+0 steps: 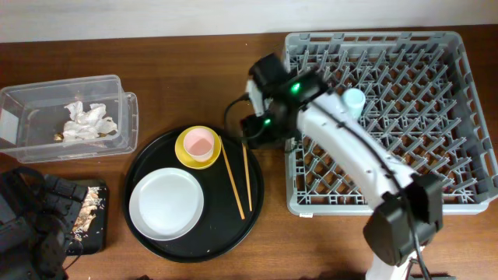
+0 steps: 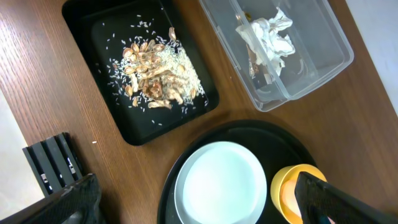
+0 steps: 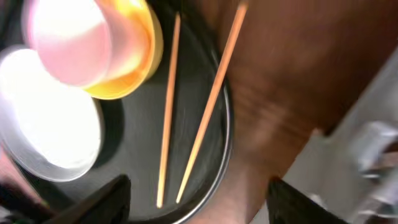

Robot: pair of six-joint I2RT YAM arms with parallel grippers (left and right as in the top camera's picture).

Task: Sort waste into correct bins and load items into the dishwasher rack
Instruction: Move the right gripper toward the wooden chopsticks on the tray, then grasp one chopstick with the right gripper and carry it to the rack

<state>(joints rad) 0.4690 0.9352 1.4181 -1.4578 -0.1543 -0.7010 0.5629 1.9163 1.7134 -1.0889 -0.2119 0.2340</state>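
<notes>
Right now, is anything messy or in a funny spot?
Loose rice grains are scattered around the food scraps in the small black tray. The pink cup sits stacked inside the yellow bowl, and one chopstick pokes over the round tray's rim.

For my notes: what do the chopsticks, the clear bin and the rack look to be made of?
Chopsticks: probably wood or bamboo; thin, matte, light tan sticks. Clear bin: transparent plastic, glossy; see-through walls with bright rim highlights. Rack: apparently moulded plastic, matte grey; one uniform colour across grid and pegs.
</notes>
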